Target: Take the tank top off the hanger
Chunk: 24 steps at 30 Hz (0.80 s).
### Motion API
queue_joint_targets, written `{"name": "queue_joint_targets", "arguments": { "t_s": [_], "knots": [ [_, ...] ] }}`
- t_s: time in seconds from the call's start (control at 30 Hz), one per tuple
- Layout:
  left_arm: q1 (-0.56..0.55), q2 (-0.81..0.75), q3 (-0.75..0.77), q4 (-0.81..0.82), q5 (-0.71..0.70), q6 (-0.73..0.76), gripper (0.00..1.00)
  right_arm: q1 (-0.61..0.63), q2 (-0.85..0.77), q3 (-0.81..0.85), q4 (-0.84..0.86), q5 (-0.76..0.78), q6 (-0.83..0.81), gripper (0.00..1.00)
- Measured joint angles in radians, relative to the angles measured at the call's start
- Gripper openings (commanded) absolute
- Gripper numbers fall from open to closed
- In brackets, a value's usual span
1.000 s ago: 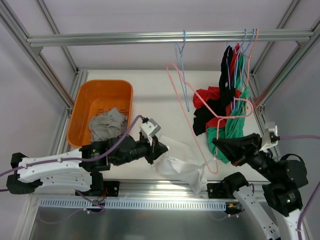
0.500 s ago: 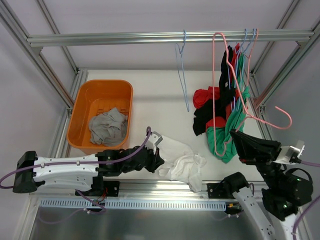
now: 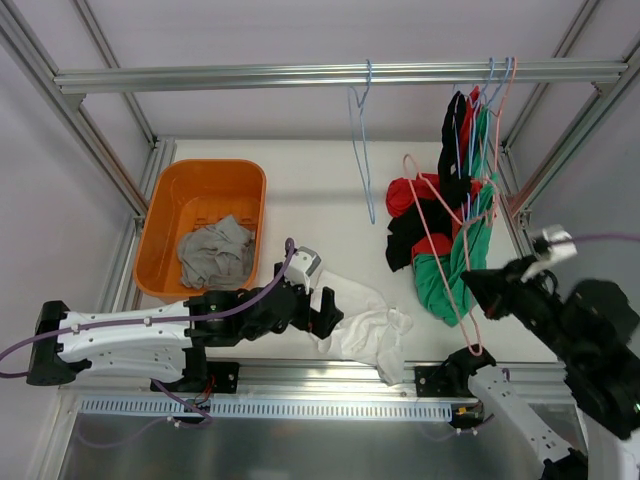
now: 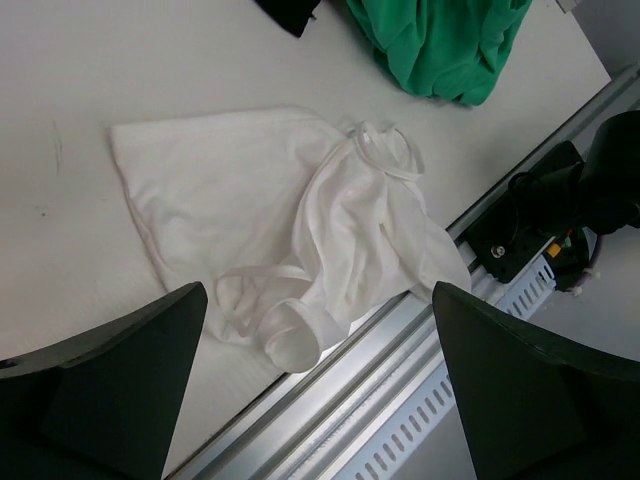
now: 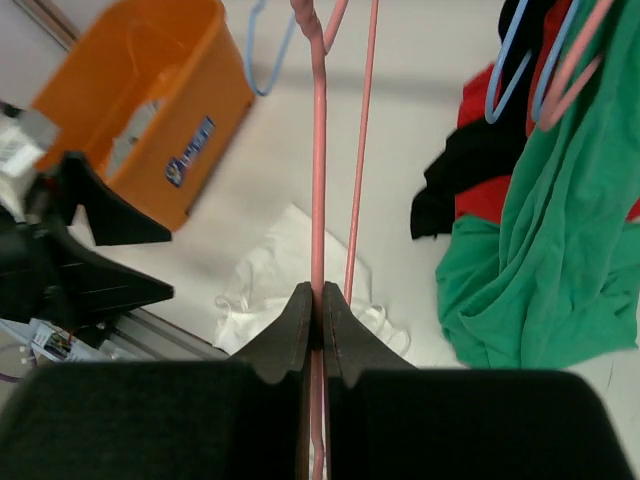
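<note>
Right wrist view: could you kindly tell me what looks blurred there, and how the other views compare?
Right wrist: the orange bin is smeared and soft, while the pink hanger looks fairly crisp. Left wrist: the white tank top is sharp and evenly lit. Top external: diffuse light, no glare.

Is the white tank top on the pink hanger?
No, the tank top lies on the table, apart from the hanger in the right gripper.
</note>
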<state>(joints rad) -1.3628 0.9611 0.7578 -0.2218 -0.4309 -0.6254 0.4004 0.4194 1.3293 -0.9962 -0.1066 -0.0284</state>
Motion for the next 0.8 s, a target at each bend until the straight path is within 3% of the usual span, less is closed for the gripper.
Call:
{"name": "queue_joint_targets", "arguments": {
  "t_s": [0.23, 0.8],
  "knots": [
    [0.000, -0.034, 0.028, -0.026, 0.031, 0.052, 0.99, 0.000, 0.325, 0.082, -0.013, 0.021, -0.005, 0.00],
    [0.000, -0.060, 0.013, -0.069, 0.071, 0.071, 0.99, 0.055, 0.988, 0.669, 0.134, 0.130, -0.028, 0.00]
  ]
}}
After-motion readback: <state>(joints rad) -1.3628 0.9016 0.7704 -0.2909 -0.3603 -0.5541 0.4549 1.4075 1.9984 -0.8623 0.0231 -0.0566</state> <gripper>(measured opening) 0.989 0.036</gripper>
